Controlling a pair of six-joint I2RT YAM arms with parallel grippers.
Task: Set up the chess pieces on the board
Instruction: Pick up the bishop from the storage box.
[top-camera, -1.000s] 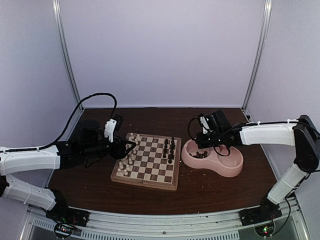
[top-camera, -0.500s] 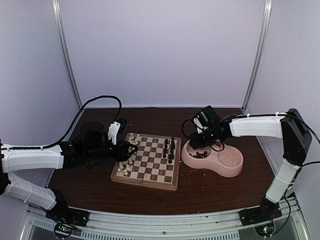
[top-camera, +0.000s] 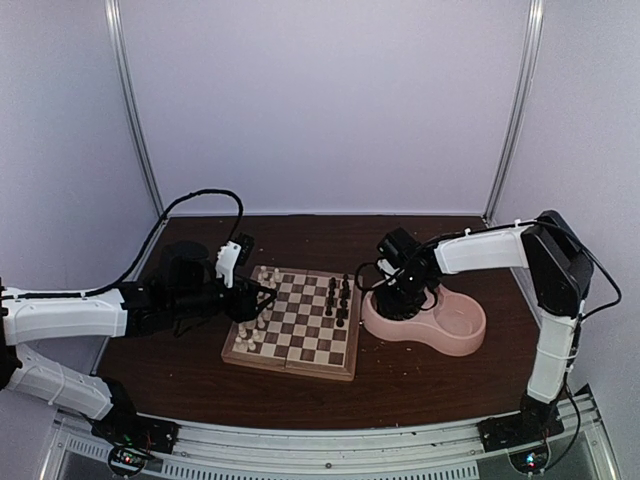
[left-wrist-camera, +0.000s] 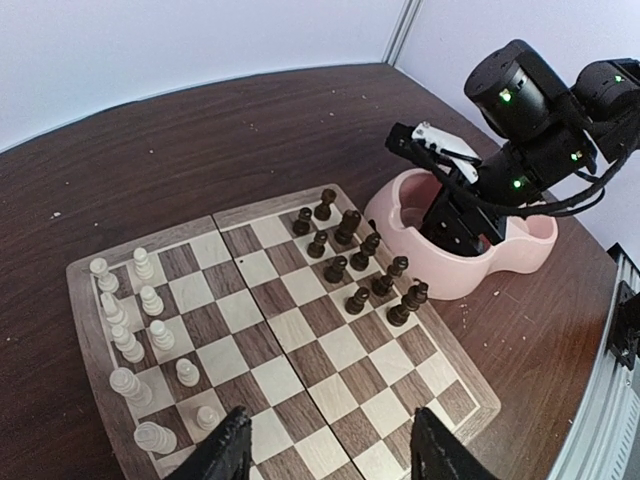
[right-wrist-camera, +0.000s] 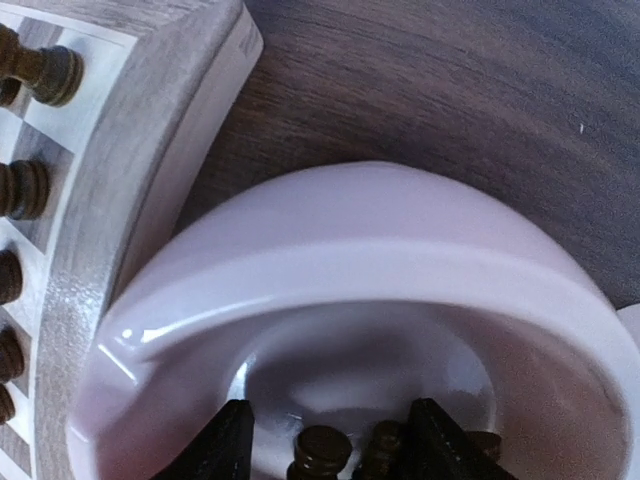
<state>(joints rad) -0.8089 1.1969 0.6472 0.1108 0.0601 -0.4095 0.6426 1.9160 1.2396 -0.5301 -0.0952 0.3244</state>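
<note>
Hovering left of centre in the overhead view, the left gripper (top-camera: 262, 298) hangs over the left edge of the board (top-camera: 290, 366), its fingers spread with nothing between them. Along the board's left columns stand the cream chess pieces (left-wrist-camera: 130, 330), and the dark chess pieces (left-wrist-camera: 360, 265) cluster on its right side. Just right of the board sits the pink double bowl (top-camera: 455, 340). The right gripper (top-camera: 395, 295) dips into the bowl's left compartment, fingers parted over loose dark pieces (right-wrist-camera: 320, 452), with none clamped.
</note>
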